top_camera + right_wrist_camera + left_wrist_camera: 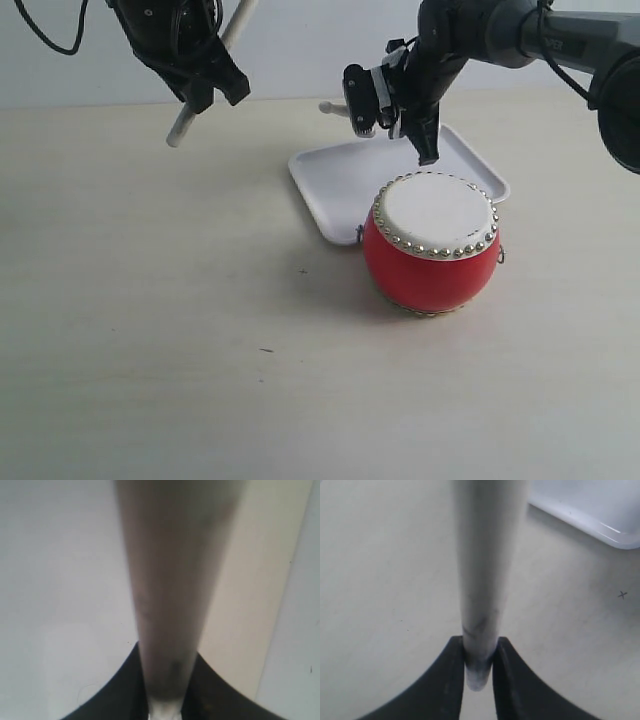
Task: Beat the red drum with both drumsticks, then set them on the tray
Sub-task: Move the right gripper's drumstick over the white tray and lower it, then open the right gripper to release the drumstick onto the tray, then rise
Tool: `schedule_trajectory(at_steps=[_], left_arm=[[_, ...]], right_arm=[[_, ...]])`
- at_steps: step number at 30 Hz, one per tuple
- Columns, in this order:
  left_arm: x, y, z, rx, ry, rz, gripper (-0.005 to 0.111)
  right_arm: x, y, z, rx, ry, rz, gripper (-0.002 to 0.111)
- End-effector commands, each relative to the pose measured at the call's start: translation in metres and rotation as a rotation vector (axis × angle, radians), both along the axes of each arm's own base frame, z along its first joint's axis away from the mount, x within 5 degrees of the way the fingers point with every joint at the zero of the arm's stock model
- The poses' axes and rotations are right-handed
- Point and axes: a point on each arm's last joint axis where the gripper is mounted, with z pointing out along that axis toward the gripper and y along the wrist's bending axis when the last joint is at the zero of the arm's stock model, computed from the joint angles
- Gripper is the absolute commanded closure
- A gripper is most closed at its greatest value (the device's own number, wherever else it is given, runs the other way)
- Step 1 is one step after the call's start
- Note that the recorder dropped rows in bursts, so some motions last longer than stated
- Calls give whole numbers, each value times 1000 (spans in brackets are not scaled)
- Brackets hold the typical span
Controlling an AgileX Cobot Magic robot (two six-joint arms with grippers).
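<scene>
**Both sticks gripped, clear of the drum**

The left end effector clamps the left stick near one end, so a long tilted length is free for striking. It hangs well apart from the drum. The right end effector pinches the right stick above the tray. The drum stands on the desk, just in front of the tray.

My L stick & R stick looked smooth wood; drum was glossy w/ metal studs; tray smooth plastic; tabletop matt.
</scene>
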Motion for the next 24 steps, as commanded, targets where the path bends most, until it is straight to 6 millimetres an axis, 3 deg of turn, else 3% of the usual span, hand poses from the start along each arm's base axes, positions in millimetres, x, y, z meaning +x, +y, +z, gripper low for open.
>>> schedule_trajectory(at_steps=[1, 8, 18, 24], left_arm=[[-2, 2, 6, -12, -10, 1, 107], [-2, 2, 6, -7, -11, -12, 107], [-2, 2, 6, -7, -11, -13, 107], [-2, 2, 6, -7, -11, -13, 107]], right_arm=[[1, 1, -10, 5, 10, -2, 108], [1, 1, -10, 5, 10, -2, 108], [1, 1, -10, 1, 11, -1, 72], [1, 1, -10, 2, 9, -1, 69]])
